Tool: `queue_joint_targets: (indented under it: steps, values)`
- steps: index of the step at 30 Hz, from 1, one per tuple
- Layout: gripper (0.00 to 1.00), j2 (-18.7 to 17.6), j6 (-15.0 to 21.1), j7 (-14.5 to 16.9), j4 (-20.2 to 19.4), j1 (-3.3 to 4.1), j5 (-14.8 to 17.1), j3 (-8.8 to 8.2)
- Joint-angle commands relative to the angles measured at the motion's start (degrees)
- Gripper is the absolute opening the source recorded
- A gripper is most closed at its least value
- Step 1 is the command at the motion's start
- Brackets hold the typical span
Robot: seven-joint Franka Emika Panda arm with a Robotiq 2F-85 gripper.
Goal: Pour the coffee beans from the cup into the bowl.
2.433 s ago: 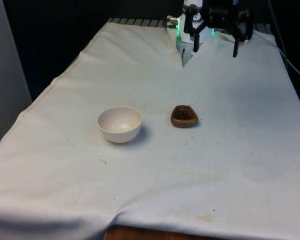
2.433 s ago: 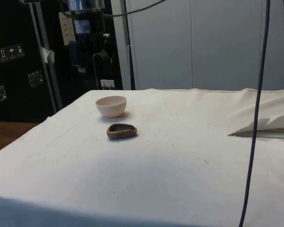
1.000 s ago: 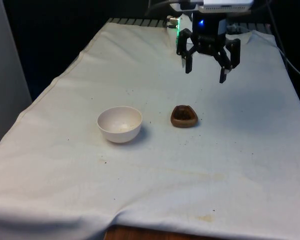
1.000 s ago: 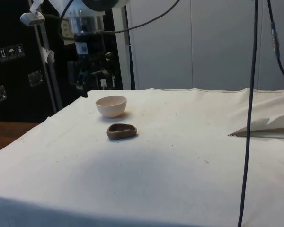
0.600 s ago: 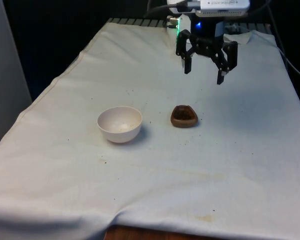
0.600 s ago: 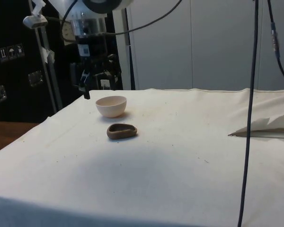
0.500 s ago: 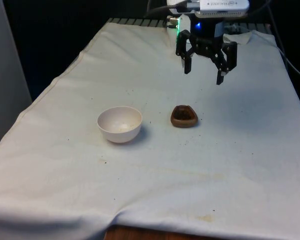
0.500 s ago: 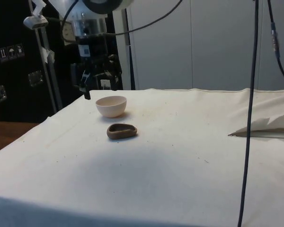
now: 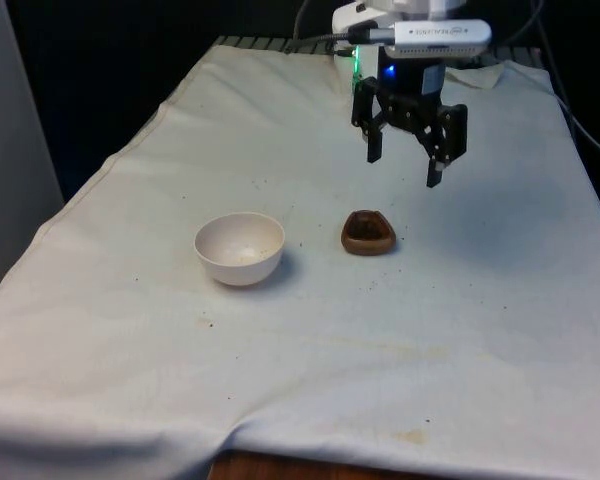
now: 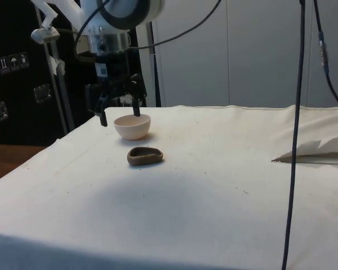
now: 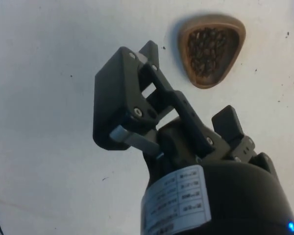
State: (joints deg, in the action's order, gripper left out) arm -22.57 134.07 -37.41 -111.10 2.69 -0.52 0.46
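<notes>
Two chief hazards ahead. First, knocking the small brown rounded-triangular wooden cup (image 9: 368,232) over with a fingertip while descending, scattering the dark coffee beans (image 11: 209,50) across the white tablecloth (image 9: 480,330); shallow, low-walled form, so probably quick to tip or skid under a sideways nudge. Second, gripping it across an awkward diameter, slipping on the tapered sides, spilling during the tilt toward the round cream-white bowl (image 9: 239,247).

Black two-finger gripper (image 9: 403,168) spread wide, gripping nothing, hovering above the cloth behind the cup and a little toward the front view's right, well clear of it.

Sits upright on the cloth, mouth facing up, beans visible inside from the wrist view. Just beside the bowl, on the front view's right of it, apart, not touching. Long axis roughly running from the broad rounded end to the narrower end; in the front view, narrow end apparently toward the far end of the table, broad end nearer the camera, though hard to settle firmly. Bowl upright too; contents, if any, not clear.
</notes>
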Motion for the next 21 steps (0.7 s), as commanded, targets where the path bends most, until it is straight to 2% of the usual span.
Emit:
queue_joint_targets:
  steps: [1,3,4,5,12,13,15,21]
  values:
    - [1.0,-0.3,1.1,-1.2,-0.2,0.23,-0.5,-0.34]
    - [1.0,-0.7,1.8,-2.3,-0.2,0.29,-0.6,-0.4]
    - [1.0,-0.6,1.0,-1.6,0.0,0.0,-0.2,-0.06]
    - [1.0,-0.9,2.1,-2.8,-0.2,0.29,-0.7,-0.4]
    - [1.0,-2.1,3.6,-6.1,-0.3,0.23,-1.5,-0.4]
    - [1.0,-2.0,2.6,-5.4,-0.1,0.0,-1.1,-0.06]
    - [1.0,-2.4,3.9,-6.8,-0.3,0.23,-1.5,-0.4]
    - [1.0,-3.8,3.7,-9.5,0.3,0.29,-1.9,-0.57]
